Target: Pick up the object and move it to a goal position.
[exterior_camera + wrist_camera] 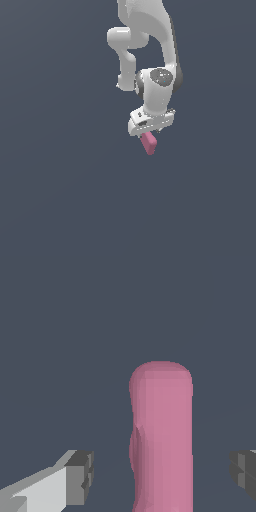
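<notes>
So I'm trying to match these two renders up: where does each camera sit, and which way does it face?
Exterior view: off the arm, facing the white arm and its gripper, with the pink block just below it.
Wrist view: on the wrist, looking out between the fingers at the block; only the spread fingers show, neither touching it.
Shared: the pink block, the gripper and the plain dark background.
</notes>
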